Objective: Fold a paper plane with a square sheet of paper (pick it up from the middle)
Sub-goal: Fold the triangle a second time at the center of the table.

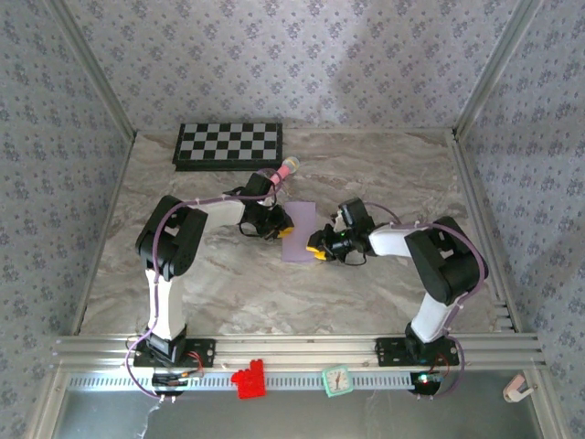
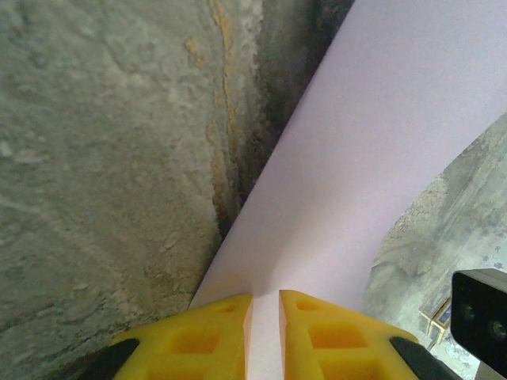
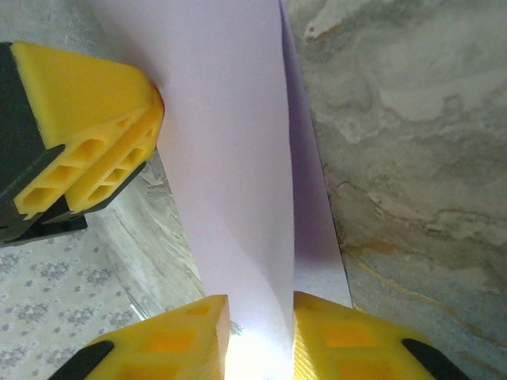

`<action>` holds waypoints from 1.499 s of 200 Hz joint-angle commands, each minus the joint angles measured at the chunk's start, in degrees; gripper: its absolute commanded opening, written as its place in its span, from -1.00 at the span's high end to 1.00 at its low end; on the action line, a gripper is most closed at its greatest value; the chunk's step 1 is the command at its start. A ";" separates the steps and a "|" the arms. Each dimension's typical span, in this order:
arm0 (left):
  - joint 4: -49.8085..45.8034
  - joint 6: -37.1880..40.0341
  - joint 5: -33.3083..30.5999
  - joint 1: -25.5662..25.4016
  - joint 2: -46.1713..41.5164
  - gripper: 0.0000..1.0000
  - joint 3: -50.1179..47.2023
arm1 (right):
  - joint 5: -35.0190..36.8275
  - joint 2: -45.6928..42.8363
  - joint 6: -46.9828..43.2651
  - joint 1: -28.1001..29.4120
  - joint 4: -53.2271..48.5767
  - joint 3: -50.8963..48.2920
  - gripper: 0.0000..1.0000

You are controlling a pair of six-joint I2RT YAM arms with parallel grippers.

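Observation:
The square sheet of paper (image 1: pixel 300 230) is pale lavender and sits at the table's middle, between my two grippers. My left gripper (image 1: pixel 277 226) holds its left edge. In the left wrist view the yellow fingers (image 2: pixel 206 340) stand almost together, with the sheet (image 2: pixel 380 142) running up from the thin slot of the left gripper (image 2: pixel 265 317). My right gripper (image 1: pixel 320 249) meets the sheet's near right side. In the right wrist view a raised, curled part of the sheet (image 3: pixel 230 142) passes between the jaws of the right gripper (image 3: pixel 261 332). The left arm's fingers (image 3: pixel 87 150) pinch its left edge.
A black-and-white checkered board (image 1: pixel 228 144) lies at the back. A pink toy microphone (image 1: pixel 285 168) lies just behind the left gripper. On the front rail sit a red block (image 1: pixel 247 380) and a small green clock (image 1: pixel 336 380). Patterned walls close three sides.

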 commanded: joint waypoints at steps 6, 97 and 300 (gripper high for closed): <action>-4.60 -0.80 -1.80 0.40 2.02 0.63 -0.59 | -0.21 -1.60 1.76 0.29 0.11 -1.08 0.56; -4.59 -1.06 -1.81 0.41 1.85 0.63 -0.59 | 0.01 -3.10 2.65 0.33 -1.64 -2.25 0.64; -3.14 4.56 -0.19 0.86 1.01 0.50 3.58 | -1.39 -1.71 -9.56 -1.85 -25.82 9.56 0.93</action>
